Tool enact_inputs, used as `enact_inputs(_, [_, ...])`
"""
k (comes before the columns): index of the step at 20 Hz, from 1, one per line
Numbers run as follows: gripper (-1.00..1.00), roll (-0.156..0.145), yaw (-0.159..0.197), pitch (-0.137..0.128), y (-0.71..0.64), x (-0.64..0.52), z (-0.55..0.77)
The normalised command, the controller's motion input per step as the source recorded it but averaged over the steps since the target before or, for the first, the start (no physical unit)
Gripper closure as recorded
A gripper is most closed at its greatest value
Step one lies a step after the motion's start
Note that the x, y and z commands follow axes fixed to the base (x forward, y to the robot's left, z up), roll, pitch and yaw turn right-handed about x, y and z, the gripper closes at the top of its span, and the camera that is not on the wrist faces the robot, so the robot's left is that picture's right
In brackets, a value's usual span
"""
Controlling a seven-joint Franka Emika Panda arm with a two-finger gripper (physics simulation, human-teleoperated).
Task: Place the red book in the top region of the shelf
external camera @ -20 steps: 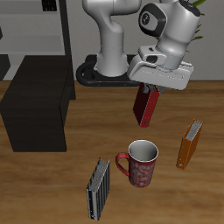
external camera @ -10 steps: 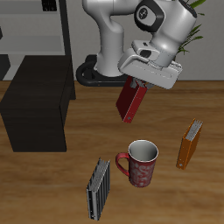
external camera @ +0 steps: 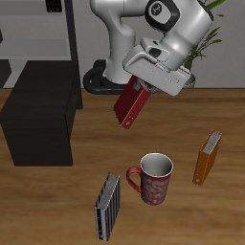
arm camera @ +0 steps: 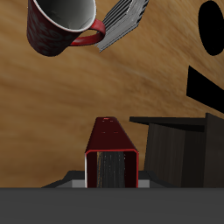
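The red book (external camera: 130, 103) hangs tilted in the air, held by its upper end in my gripper (external camera: 145, 84), which is shut on it. It is above the table, between the robot's base and the mug, and off to the side of the shelf (external camera: 42, 113), a low black box with a flat top. In the wrist view the red book (arm camera: 112, 149) shows end-on between my fingers, with the black shelf (arm camera: 184, 144) beside it.
A red patterned mug (external camera: 154, 178) stands near the table's front, a grey striped book (external camera: 107, 206) beside it. An orange-yellow book (external camera: 206, 158) stands farther over. A tall thin-framed rack (external camera: 57, 33) is behind the shelf. A plant (external camera: 206, 33) is behind the arm.
My gripper has carried the red book up and sideways toward the shelf, and the book has tilted further from upright.
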Motion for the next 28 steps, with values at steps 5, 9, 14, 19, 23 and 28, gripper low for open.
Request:
enact_inputs(5, [1.00,-0.089,-0.012,-0.008,-0.10,-0.01,0.08])
enact_inputs(9, [1.00,-0.087,-0.015,0.017,-0.08,0.06,-0.04])
enact_inputs(14, [1.00,-0.075,-0.013,-0.011,0.05,-0.01,0.02])
enact_inputs(19, [1.00,-0.066,0.000,-0.008,-0.04,0.10,-0.02])
enact_inputs(23, [1.00,-0.074,0.001,0.014,-0.04,0.12,-0.12])
enact_inputs(28, [1.00,-0.039,0.005,0.001,0.01,0.10,-0.06])
